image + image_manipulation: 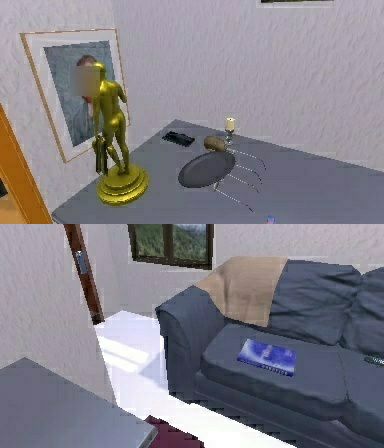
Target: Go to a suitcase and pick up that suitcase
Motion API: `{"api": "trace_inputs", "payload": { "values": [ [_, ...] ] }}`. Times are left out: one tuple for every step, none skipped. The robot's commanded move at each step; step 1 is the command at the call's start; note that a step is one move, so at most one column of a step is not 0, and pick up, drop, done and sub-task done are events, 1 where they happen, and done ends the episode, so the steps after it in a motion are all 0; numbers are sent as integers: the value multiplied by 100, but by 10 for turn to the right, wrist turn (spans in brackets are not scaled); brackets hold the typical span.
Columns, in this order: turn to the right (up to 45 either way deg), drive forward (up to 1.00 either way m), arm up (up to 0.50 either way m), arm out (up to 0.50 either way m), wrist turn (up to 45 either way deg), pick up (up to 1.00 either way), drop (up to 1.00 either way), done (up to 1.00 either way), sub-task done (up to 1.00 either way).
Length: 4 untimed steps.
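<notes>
The step in hand, as I judge it, is the search: where the suitcase stands cannot be told from here, and the state of the hand cannot be told either. Nearest, along the bottom of the forward view, runs a grey counter (320, 190) with a gold statue (115, 140) at lower left, a dark oval dish (205, 170) near the middle, then a brown lump (214, 143), a small candle-like thing (230, 124) and a dark flat thing (180, 138) nearer the wall, where a framed picture (65, 95) leans at upper left. None of these has a suitcase's shape, so lingering here gains little. In the arm side view the counter's corner (50, 409) fills the lower left. Beyond it a dark sofa (190, 334) crosses the right half, with a tan blanket (245, 284) over its back and a blue flat thing (268, 355) on the seat. A dark wooden door (85, 274) stands at upper left and a window (172, 242) at top centre. To do this well, the base should turn slowly away from the counter and sweep the floor, checking beside the sofa and near the door, since a suitcase probably sits low. The blue thing carries pale marks, but no writing can be read.
</notes>
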Motion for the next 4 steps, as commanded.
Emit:
{"api": "trace_inputs", "payload": {
  "values": [
    [0, 0, 14, 0, 0, 0, 0, 0, 0],
    [0, 0, 0, 12, 0, 0, 0, 0, 0],
    [0, 0, 0, 0, 450, 0, 0, 0, 0],
    [0, 0, 0, 0, 450, 0, 0, 0, 0]
  ]
}}
